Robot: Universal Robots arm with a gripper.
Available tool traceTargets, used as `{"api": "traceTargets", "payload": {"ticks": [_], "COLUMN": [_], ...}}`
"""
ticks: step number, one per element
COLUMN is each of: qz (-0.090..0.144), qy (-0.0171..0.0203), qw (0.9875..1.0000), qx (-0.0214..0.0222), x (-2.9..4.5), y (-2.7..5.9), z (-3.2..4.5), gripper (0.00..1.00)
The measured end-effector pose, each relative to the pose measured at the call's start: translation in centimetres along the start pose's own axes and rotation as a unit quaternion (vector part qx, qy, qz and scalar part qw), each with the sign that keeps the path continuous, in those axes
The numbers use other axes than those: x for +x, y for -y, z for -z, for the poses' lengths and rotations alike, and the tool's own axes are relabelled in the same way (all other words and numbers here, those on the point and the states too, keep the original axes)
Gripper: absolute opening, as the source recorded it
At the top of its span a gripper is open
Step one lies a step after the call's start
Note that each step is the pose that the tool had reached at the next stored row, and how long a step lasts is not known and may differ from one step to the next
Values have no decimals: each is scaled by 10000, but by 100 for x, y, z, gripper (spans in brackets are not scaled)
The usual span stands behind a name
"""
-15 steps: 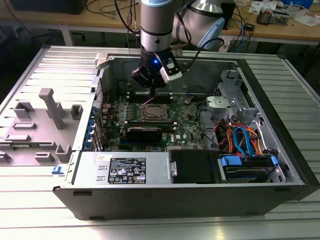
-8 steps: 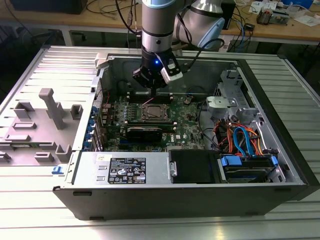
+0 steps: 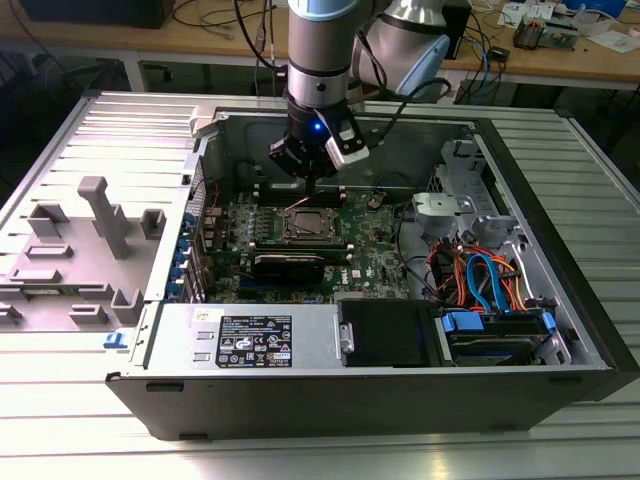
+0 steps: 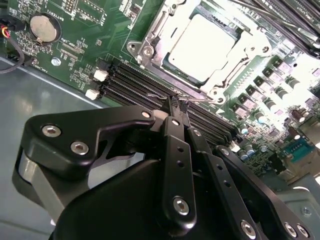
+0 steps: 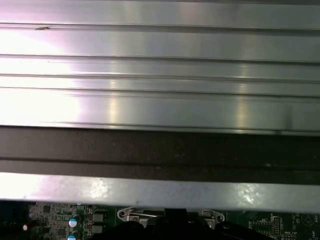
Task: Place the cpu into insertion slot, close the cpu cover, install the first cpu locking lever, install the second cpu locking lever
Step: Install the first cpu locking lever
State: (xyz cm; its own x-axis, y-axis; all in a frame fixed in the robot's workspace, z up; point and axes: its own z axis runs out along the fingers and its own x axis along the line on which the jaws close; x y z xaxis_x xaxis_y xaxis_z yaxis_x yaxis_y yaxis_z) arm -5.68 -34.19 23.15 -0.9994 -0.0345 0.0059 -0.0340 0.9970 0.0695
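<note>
The cpu lies flat in the insertion slot on the green motherboard. The silvery cpu cover lies down over it, its cut-out framing the chip's metal top. A thin wire locking lever runs along the socket's near edge, and in the exterior view a lever slants up from the socket. My gripper hangs just above the socket's far side, its black fingers shut together with the tips at the lever wire. I cannot tell whether the wire is pinched between them.
Long black memory slots and a coin battery flank the socket. The open computer case walls in the board, with the power supply in front and a drive bay with cables at the exterior view's right. Grey plastic fixtures stand outside at its left.
</note>
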Motion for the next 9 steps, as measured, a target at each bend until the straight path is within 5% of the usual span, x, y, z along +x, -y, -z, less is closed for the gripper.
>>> {"api": "traceTargets", "payload": {"ticks": [9], "qz": [0], "qy": [-2], "qw": [10000], "qx": [60], "x": [-76], "y": [6], "z": [-57], "gripper": [11]}}
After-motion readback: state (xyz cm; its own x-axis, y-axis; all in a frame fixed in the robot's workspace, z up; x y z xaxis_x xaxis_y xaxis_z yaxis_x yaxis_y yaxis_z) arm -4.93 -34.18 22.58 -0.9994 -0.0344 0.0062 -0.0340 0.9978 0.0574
